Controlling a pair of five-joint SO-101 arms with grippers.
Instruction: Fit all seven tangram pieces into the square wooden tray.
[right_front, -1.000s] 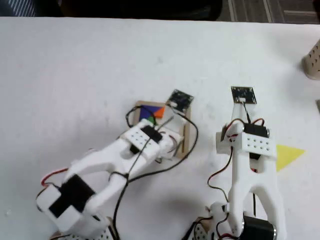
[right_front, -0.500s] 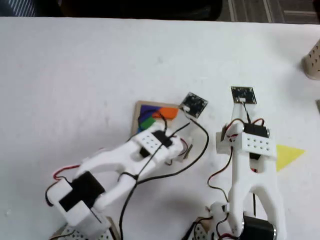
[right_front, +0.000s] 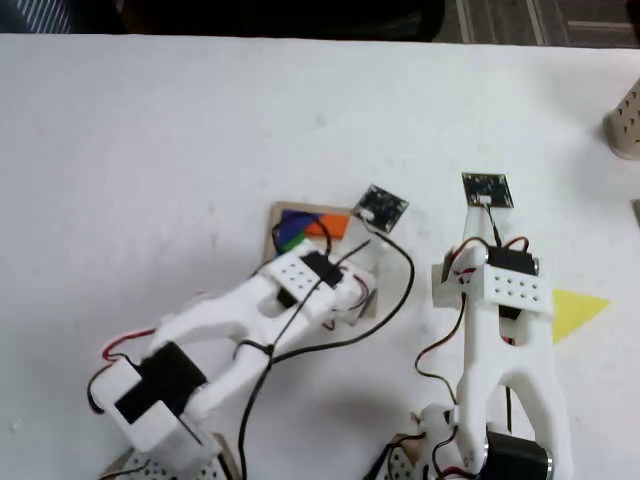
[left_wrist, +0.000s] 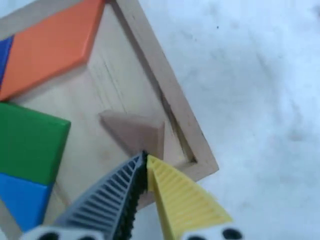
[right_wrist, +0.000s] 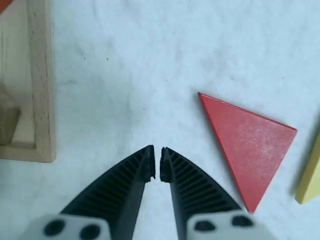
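The left end effector (left_wrist: 146, 161) has its grey and yellow fingers pressed together with nothing between them. The tips sit at the near corner of a small bare-wood triangle inside the tray, and I cannot tell whether they touch it. The right end effector (right_wrist: 156, 164) hangs over open surface (right_front: 150, 130) with its black fingers nearly together, leaving only a sliver of gap, and it holds nothing.

The square wooden tray (left_wrist: 165, 100) is the first risk. It lies loose on the surface, so a sideways shove from closed fingers could slide or turn the whole tray and move every gap the arms are aiming for. The left arm's cable loops right beside the tray in the high view and could drag it as well.

The yellow triangle (right_front: 575, 310) lies well outside the tray, beyond the right arm. It looks like one of the big pieces, so it needs a wide vacancy. If the small pieces settle wrongly first, it will probably not fit.

The red triangle (right_wrist: 247, 142) rests flat on the surface near the right end effector. A flat piece gives little edge to grip, so a pinch could skate off it.

The orange piece (left_wrist: 50, 45), the green square (left_wrist: 30, 142) and the blue piece (left_wrist: 20, 200) appear seated in the tray. A hard nudge could push the next piece into them and lift one out of place.

The wood triangle (left_wrist: 135, 131) is the smallest. It lies just beside the rim near a corner but looks skewed to it. Pushed off-centre, it may spin or jam against the wall rather than square up.
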